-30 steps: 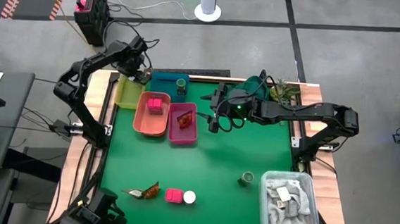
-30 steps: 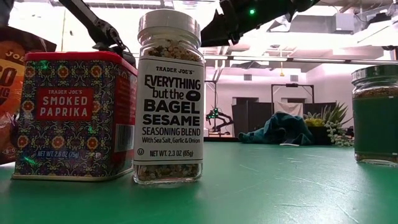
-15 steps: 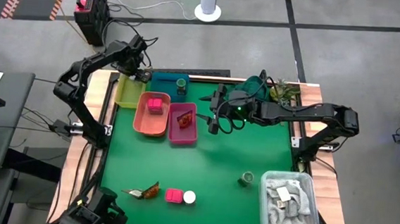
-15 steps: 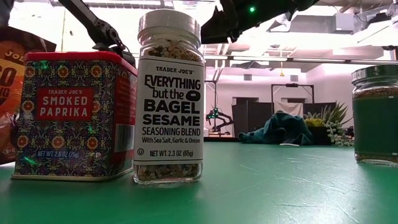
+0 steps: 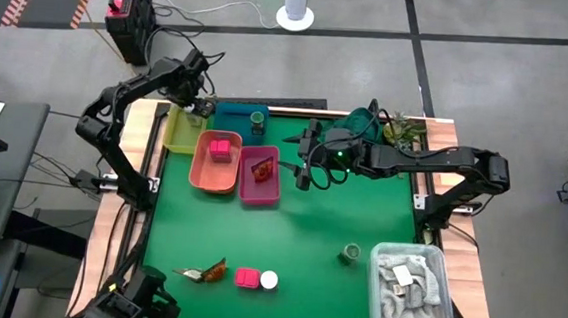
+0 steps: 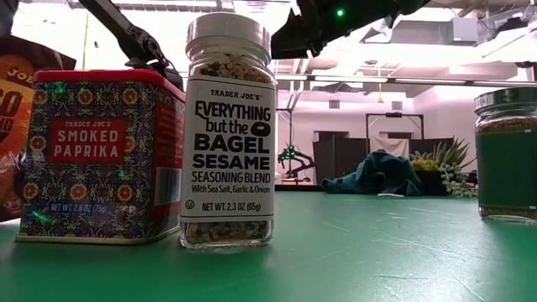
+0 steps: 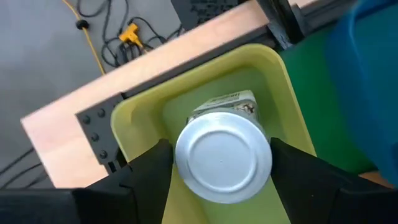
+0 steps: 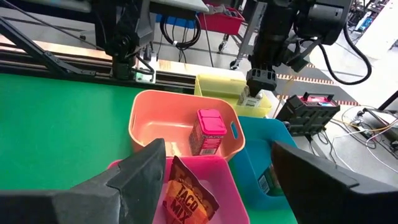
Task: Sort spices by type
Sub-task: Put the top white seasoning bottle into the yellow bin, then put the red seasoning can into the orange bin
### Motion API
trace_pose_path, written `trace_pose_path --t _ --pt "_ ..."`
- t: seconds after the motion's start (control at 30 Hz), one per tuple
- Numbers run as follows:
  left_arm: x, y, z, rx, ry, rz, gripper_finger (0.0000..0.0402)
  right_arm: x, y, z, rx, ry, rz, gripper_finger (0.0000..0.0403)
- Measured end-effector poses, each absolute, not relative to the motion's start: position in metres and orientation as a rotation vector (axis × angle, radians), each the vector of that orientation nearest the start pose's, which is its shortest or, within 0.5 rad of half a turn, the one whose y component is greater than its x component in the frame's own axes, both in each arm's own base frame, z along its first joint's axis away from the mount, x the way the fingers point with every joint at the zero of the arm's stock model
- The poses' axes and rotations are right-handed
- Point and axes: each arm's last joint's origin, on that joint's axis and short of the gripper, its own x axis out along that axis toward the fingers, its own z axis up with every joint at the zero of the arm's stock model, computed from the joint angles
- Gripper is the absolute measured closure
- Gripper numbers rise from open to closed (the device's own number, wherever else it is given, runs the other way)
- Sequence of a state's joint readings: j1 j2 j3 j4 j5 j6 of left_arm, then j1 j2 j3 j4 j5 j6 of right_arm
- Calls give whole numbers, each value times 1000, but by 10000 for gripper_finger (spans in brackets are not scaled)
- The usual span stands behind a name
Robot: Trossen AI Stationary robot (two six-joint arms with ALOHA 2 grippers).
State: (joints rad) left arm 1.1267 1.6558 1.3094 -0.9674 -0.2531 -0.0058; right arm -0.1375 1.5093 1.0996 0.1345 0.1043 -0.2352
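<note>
Hovering over the yellow bin (image 5: 179, 132) at the upper left of the high view, the left gripper (image 5: 201, 104) has its fingers (image 7: 146, 171) on either side of a white-topped jar (image 7: 224, 157); from the wrist view the jar sits down inside that bin, and I cannot tell whether the fingers are pinching it or just apart from its sides. The right gripper (image 5: 304, 173) hangs above the green counter (image 5: 308, 241) near the middle of the high view, just right of the pink bin (image 5: 261, 177), its fingers (image 8: 134, 174) spread wide with nothing between them.

Along the upper edge of the counter the bins sit in a cluster. The orange bin (image 5: 215, 162) holds a pink-lidded paprika tin (image 8: 206, 131). The pink bin touching its right side holds a taco mix sachet (image 8: 191, 196). The blue bin (image 5: 239, 116), above those two in the frame, has a green-topped jar (image 5: 258, 120) in it.

At the lower middle of the high view three spices lie in a row on the counter: a reddish-brown sachet (image 5: 204, 271), a smoked paprika tin (image 5: 246, 278) and a bagel seasoning jar (image 5: 269, 279), the last two touching. Another green-topped jar (image 5: 349, 252) stands alone toward the lower right, near a clear tub (image 5: 411, 294) of crumpled grey cloths.
</note>
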Motion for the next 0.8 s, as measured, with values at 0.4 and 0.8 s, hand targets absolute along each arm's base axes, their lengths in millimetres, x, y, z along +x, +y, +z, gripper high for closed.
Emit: trace_pose_path --t 0.4,0.8 --pt "145 293 270 -484 1230 1145 152 341 -53 297 -226 319 -214 86" --pt "211 215 320 -284 1211 605 152 328 -67 286 -213 488 -236 86"
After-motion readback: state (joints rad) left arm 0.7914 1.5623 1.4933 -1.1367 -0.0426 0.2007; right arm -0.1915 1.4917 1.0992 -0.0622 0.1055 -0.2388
